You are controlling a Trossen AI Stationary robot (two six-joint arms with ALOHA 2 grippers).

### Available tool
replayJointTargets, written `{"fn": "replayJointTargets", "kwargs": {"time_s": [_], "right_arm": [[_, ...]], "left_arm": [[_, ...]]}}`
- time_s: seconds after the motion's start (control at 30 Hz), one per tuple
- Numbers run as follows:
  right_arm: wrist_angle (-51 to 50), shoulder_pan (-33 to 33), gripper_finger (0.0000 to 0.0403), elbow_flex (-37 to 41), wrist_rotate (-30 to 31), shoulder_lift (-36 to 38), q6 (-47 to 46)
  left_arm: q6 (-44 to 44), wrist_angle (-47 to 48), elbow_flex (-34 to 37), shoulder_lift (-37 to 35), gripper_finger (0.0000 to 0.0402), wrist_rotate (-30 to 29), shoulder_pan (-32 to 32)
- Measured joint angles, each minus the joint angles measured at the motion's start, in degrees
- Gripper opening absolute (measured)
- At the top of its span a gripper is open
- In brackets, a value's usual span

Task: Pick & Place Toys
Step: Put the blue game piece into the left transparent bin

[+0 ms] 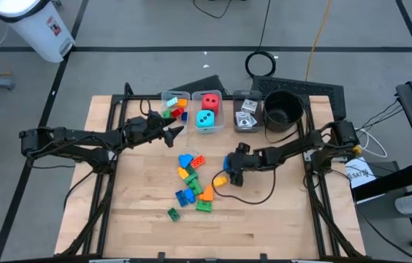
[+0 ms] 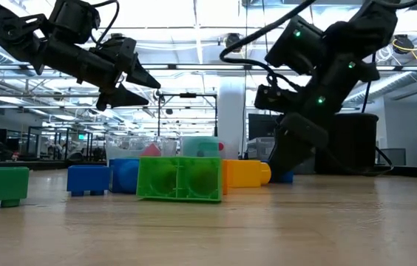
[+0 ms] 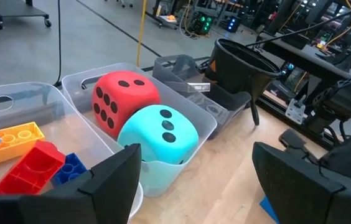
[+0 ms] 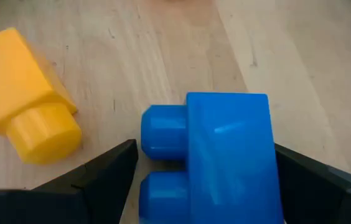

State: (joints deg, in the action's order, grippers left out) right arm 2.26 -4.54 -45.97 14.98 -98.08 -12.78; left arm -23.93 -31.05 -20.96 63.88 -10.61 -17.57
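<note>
With its fingers spread wide on either side of a blue brick [image 4: 225, 155], the right gripper [image 1: 234, 175] is down at table level, lined up for a grab but not yet closed; the brick lies flat on the wood with bare space to each finger. Just beside it sits a yellow brick [image 4: 26, 118], close enough that a careless squeeze might nudge it. Off toward the table's middle the loose bricks [image 1: 191, 183] wait in a scatter, blue, green, orange, well apart from the bins.

Up by the bins, the left gripper [image 1: 171, 133] hangs in the air, claw wide and empty, looking down over the rims. From there I judge it will next go to meet the right gripper and take the blue brick from it.

Now the containers. First bin [image 1: 163, 96]: red, orange and blue bricks heaped together. Middle bin [image 3: 203, 124]: the red die [image 3: 122, 99] and the teal die [image 3: 160, 134], touching, filling it nearly wall to wall. Third bin [image 1: 236, 95]: small cards [image 1: 246, 113]. Beside that, the black pot [image 1: 283, 109], contents I cannot tell.
</note>
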Motion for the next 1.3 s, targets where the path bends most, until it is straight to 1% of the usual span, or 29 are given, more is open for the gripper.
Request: {"fn": "replayJointTargets", "kwargs": {"time_s": [0.13,0.23,0.3,0.33,0.47,0.57,0.63,0.73,0.83,0.93,1.03,1.17,1.23,1.3], "right_arm": [[-0.2,0.9,0.0308,0.0,-4.4,0.2,-0.2],[-0.7,0.9,0.0275,0.0,-5.7,1.0,-0.1],[-0.9,0.9,0.0247,0.1,-5.8,1.5,0.2],[-1.1,0.9,0.0239,0.1,-5.8,1.7,0.5],[-1.8,0.8,0.0239,0.2,-6.3,2.8,4.1],[-1.7,0.0,0.0239,0.3,-5.3,4.4,7.9],[-1.6,-1.5,0.0239,0.2,-1.2,5.8,11.1],[0.6,-4.3,0.0239,0.2,9.2,7.8,18.4],[5.0,-7.4,0.0239,0.2,21.4,8.7,26.5],[11.8,-10.3,0.0239,0.2,30.4,8.7,36.1],[17.2,-12.1,0.0239,0.2,35.7,8.7,43.4],[20.7,-13.4,0.0239,0.2,40.7,8.7,47.7],[20.8,-13.8,0.0239,0.2,42.1,8.7,48.4],[20.8,-14.0,0.0239,0.2,42.1,8.7,48.5]], "left_arm": [[0.1,0.0,0.0,0.0,0.0312,0.0,0.0],[0.1,0.0,0.0,0.0,0.0312,0.0,0.0],[0.0,0.0,0.0,0.0,0.0312,0.0,0.2],[-0.2,0.1,0.0,0.0,0.0312,0.1,0.3],[-0.5,0.1,0.0,0.0,0.0312,0.2,1.4],[-0.6,-0.5,0.0,0.0,0.0312,3.4,2.6],[-1.5,-1.8,0.0,0.3,0.0312,6.5,3.6],[-4.9,-4.7,0.0,2.0,0.0312,9.8,5.6],[-6.0,-8.9,-0.4,5.7,0.0312,10.6,7.9],[-5.5,-9.3,-3.0,10.7,0.0312,10.6,9.9],[-4.5,-9.6,-7.4,16.3,0.0312,10.7,11.3],[-4.3,-9.4,-14.6,24.2,0.0312,10.6,12.5],[-3.8,-9.6,-18.2,27.7,0.0312,10.6,13.0],[-2.5,-9.5,-21.4,30.7,0.0312,10.7,13.4]]}}
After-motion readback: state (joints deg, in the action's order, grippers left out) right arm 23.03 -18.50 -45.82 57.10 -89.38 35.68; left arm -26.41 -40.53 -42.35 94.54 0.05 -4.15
